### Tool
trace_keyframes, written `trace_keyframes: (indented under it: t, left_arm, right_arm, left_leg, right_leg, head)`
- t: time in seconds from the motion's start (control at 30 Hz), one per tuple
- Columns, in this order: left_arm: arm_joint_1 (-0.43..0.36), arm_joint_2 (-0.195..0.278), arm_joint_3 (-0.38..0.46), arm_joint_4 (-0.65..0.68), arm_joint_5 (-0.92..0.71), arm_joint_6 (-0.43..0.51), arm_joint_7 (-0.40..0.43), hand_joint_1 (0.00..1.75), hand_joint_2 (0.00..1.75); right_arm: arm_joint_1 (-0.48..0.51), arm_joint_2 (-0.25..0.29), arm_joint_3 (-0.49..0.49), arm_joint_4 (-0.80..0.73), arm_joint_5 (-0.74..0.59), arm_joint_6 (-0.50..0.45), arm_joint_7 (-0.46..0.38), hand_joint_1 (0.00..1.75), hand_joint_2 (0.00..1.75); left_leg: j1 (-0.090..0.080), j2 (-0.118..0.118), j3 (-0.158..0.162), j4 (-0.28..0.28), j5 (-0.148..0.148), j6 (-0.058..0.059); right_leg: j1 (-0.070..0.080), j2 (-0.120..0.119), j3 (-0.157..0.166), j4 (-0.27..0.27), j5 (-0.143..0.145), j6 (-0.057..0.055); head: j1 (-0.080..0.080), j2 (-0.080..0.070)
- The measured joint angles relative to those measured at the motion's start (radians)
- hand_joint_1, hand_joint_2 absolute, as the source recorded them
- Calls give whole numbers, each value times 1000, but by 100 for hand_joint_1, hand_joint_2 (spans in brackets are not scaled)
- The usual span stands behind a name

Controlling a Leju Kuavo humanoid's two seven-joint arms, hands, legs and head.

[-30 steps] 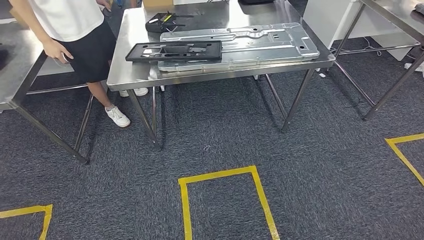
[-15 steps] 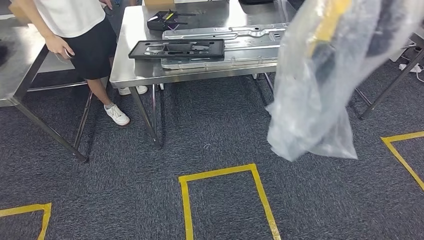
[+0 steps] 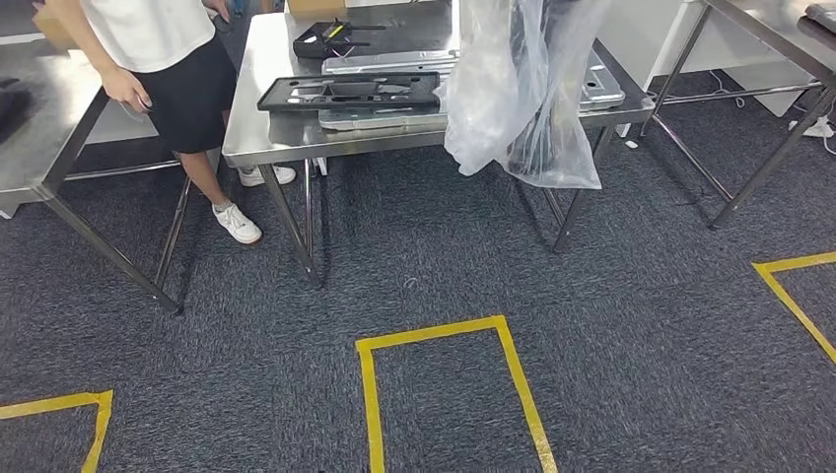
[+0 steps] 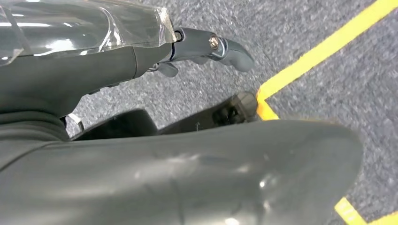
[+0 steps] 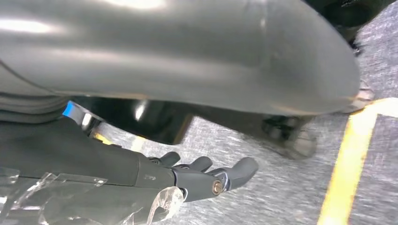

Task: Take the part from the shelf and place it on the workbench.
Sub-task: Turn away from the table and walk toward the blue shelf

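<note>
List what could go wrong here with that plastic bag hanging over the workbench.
1. The plastic bag hangs past the workbench front edge, and its support is out of frame. It might drop onto the carpet.
2. The black frame and metal plate cover much of the top, so a landing could knock them.
3. A person stands at the bench corner, close to any swing.

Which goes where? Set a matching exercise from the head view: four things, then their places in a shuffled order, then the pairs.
Things:
1. black frame
2. clear plastic bag
3. yellow tape outline
4. white shoe

Places:
A. on a person's foot, left of the workbench
B. hanging in front of the workbench's right half
C. stuck to the carpet
D. lying on the workbench, partly over a silver plate

Pairs: 1-D, 2-B, 3-C, 4-A
</note>
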Motion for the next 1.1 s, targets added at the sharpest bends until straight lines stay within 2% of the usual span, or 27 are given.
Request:
trace_keyframes:
  t: [0.03,0.07,0.17,0.2,0.23,0.27,0.3,0.37,0.4,0.43,0.5,0.57,0.6,0.67,0.7,0.73,0.77,0.8,0.83,0.87,0.9,0.93,0.97,1.03,1.1]
  left_arm:
    - [1,0,0,0,-1,-1,0,0,0]
    - [2,0,0,0,-2,-2,0,0,0]
    - [2,0,0,0,-9,-6,2,0,0]
    - [2,0,0,1,-13,-7,3,0,0]
    - [2,0,-1,1,-16,-8,4,0,0]
    - [2,0,-1,1,-18,-10,4,0,0]
    - [2,0,-1,1,-19,-11,4,0,0]
    - [1,0,-1,1,-20,-15,7,0,0]
    - [1,0,-2,1,-20,-17,10,0,0]
    - [1,-1,-3,1,-21,-19,13,0,0]
    - [1,-2,-4,1,-24,-23,18,0,0]
    - [-1,-4,-4,1,-28,-26,19,0,0]
    - [-2,-6,-4,1,-29,-26,19,0,0]
    - [0,-8,-5,1,-31,-28,19,0,0]
    - [1,-9,-5,1,-31,-29,19,0,0]
    - [1,-9,-5,2,-31,-30,19,0,0]
    - [2,-10,-5,2,-32,-31,19,0,0]
    - [1,-11,-5,2,-32,-31,20,0,0]
    - [1,-12,-6,2,-33,-31,20,0,0]
    - [0,-12,-6,2,-35,-31,20,0,0]
    - [0,-13,-6,2,-36,-31,21,0,0]
    - [0,-13,-6,2,-36,-31,21,0,0]
    - [0,-13,-7,2,-37,-30,22,0,0]
    - [-1,-13,-11,2,-37,-30,22,0,0]
    - [-3,-14,-15,2,-37,-28,23,0,0]
  right_arm:
    - [0,1,0,0,-1,1,0,0,0]
    - [0,2,0,1,-2,2,0,0,0]
    - [2,2,0,3,-14,5,0,0,0]
    - [3,2,0,4,-22,7,1,0,0]
    - [4,2,0,4,-30,9,3,0,0]
    - [4,2,0,4,-36,11,6,0,0]
    - [4,2,0,5,-40,14,9,0,0]
    - [2,3,0,5,-42,18,12,0,0]
    - [1,4,0,5,-43,19,13,0,0]
    - [0,5,0,5,-43,19,13,0,0]
    - [0,4,0,5,-44,19,13,0,0]
    - [1,3,0,5,-45,19,13,0,0]
    - [1,2,0,6,-46,18,13,0,0]
    - [0,2,0,6,-48,17,13,0,0]
    - [0,2,0,7,-49,16,13,0,0]
    - [1,1,0,8,-49,16,13,0,0]
    - [1,1,0,8,-50,16,13,0,0]
    - [2,0,0,9,-50,16,14,0,0]
    - [2,0,0,10,-50,17,16,0,0]
    - [2,0,0,10,-51,18,17,0,0]
    - [1,0,0,10,-52,18,20,0,0]
    - [0,0,0,10,-52,19,21,0,0]
    - [-1,0,0,10,-53,20,22,0,0]
    - [-1,0,0,11,-56,21,25,0,0]
    - [-1,0,0,12,-60,23,29,0,0]
  left_leg:
    - [2,-1,-9,14,-13,-7]
    - [4,-1,-25,49,-42,-15]
    - [12,-1,-97,248,-167,-35]
    - [14,-1,-109,296,-187,-37]
    - [14,-1,-102,308,-188,-38]
    - [14,-2,-76,282,-172,-36]
    - [14,-4,-35,221,-145,-32]
    - [13,-31,65,57,-99,-19]
    - [11,-44,96,2,-87,-12]
    - [9,-54,114,-31,-84,-6]
    - [7,-47,113,-38,-81,4]
    - [11,-32,114,-49,-73,17]
    - [13,-24,114,-54,-68,23]
    - [12,-5,111,-56,-65,29]
    - [11,5,110,-56,-65,30]
    - [11,14,109,-55,-65,30]
    - [11,24,110,-55,-65,30]
    - [11,32,111,-54,-67,28]
    - [12,39,113,-53,-68,26]
    - [9,47,114,-49,-73,20]
    - [7,54,113,-43,-77,15]
    - [3,62,112,-38,-82,10]
    - [0,71,111,-35,-86,6]
    - [3,80,111,-29,-92,1]
    - [9,54,91,23,-129,-9]
  right_leg:
    - [-2,-1,-7,0,6,-7]
    - [-3,-2,-15,-1,14,-13]
    - [-2,0,-41,0,32,-21]
    - [-2,3,-49,0,37,-20]
    - [-2,7,-55,0,42,-19]
    - [-2,13,-60,1,46,-18]
    - [-1,20,-63,1,50,-16]
    - [-2,34,-68,0,56,-10]
    - [-2,41,-70,0,60,-6]
    - [-3,48,-72,-1,64,-1]
    - [-2,60,-76,-3,71,11]
    - [-2,46,-92,21,54,20]
    - [-1,34,-112,65,27,23]
    - [-2,15,-178,208,-46,28]
    - [-2,14,-209,277,-71,32]
    - [-3,12,-226,317,-80,34]
    - [-3,9,-222,316,-69,36]
    - [-4,3,-196,270,-40,37]
    - [-5,-9,-160,201,-5,37]
    - [-3,-32,-118,119,25,38]
    - [-2,-48,-90,60,45,34]
    - [-1,-60,-75,24,53,28]
    - [2,-62,-69,6,54,21]
    - [3,-42,-75,8,57,7]
    - [0,-25,-78,6,61,-5]
  head:
    - [0,0]
    - [-1,0]
    - [-3,0]
    - [-3,0]
    - [-3,0]
    - [-3,0]
    - [-3,0]
    - [-3,0]
    - [-3,0]
    - [-3,0]
    - [-3,0]
    - [0,0]
    - [2,0]
    - [6,0]
    - [7,0]
    - [8,0]
    - [8,0]
    - [9,0]
    - [9,0]
    - [10,0]
    - [10,0]
    - [10,0]
    - [9,0]
    - [8,0]
    - [7,0]
